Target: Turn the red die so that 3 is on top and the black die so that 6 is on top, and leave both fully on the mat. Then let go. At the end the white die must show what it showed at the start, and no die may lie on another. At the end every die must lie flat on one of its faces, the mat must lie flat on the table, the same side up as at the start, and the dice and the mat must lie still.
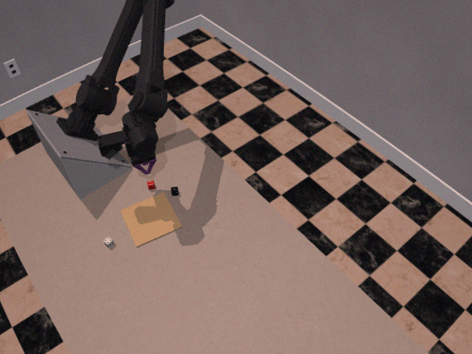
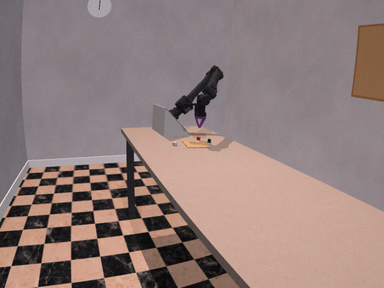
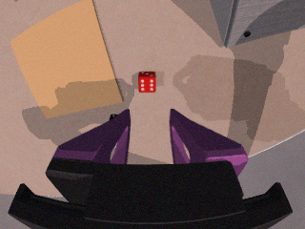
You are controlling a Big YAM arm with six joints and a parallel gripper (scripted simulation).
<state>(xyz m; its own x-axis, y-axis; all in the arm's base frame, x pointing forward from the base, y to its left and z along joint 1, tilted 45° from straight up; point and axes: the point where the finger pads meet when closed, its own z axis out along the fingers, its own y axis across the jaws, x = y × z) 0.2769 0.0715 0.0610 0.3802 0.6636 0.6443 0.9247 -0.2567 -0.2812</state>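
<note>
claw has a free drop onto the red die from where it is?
Probably yes. The claw hangs partly open and holding nothing, just short of the red die. The die lies alone on the table beside the mat, apart from the black die, with nothing between it and the fingers.

I see the long tan table [image 2: 266, 198] carrying the orange mat [image 1: 152, 220] lying flat. Just beyond the mat's far edge sit the red die [image 1: 151, 185] and the black die [image 1: 174, 190]; the white die [image 1: 108, 241] rests off the mat's left corner; the grey base wedge [image 1: 76, 164] stands behind.
</note>
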